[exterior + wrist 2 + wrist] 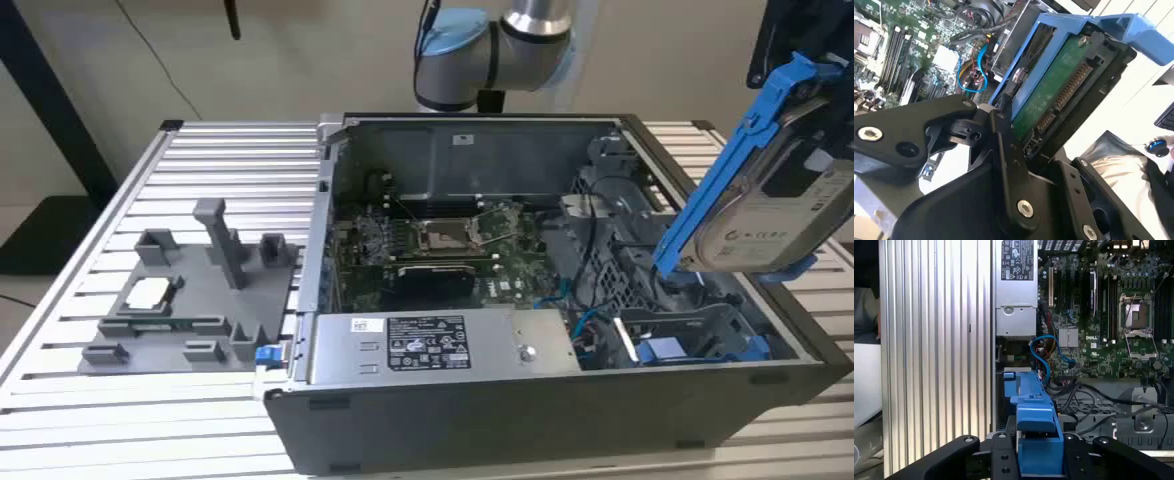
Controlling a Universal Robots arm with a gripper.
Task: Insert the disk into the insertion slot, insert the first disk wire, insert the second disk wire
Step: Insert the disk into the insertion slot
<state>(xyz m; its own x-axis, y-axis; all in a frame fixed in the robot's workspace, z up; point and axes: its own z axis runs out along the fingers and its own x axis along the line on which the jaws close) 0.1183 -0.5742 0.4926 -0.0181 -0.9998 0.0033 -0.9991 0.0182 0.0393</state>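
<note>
One disk [785, 210] in its blue frame [1036, 410] hangs high over the computer case [534, 425], by its edge on the exterior view's right. It is tilted and not yet in the insertion slot [687, 325] at the case's near corner on that side. The gripper [1040, 457] is closed tight on the frame. I think the tilted disk could bump the slot's rim and get stuck. Loose blue wires [583, 318] and black wires [1076, 390] lie beside the slot and could get caught. The grey power box [427, 345] sits along the near edge, out of the way.
</note>
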